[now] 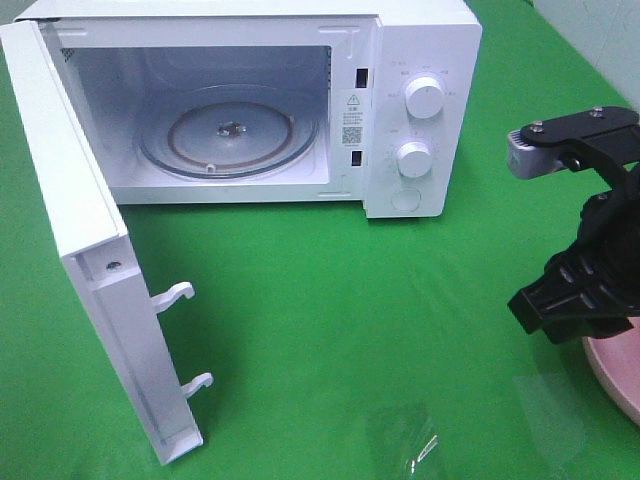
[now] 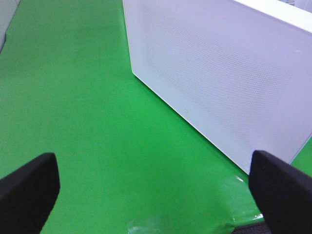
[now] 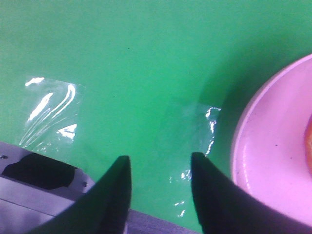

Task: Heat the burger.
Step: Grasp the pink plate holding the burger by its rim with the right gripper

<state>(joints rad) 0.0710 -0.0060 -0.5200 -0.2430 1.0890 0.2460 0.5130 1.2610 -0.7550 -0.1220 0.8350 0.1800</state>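
While hanging over the green cloth (image 3: 122,58) just beside the pink plate (image 3: 265,161), holding nothing: talking about the right gripper (image 3: 160,163) here, parted, with only bare cloth showing in the gap. Can only make out a thin orange sliver of the burger (image 3: 309,146) at the very edge of the right wrist view, sitting on that plate. No sign of it in the high view, cut off at the frame edge. So: off to one side of the right gripper, toward the plate, not lined up with the gap yet. Can't judge any long axis from that sliver.

As for the left gripper (image 2: 153,161): spread wide too, gripping nothing, facing the outside of the open door (image 2: 219,73), well apart from the plate. Looks like a right-arm job, being much nearer. Probably needs a sideways shift over the plate first, then a carry across to the bare glass turntable (image 1: 230,135) inside the microwave (image 1: 425,60). Worth minding the plate rim on the way down.
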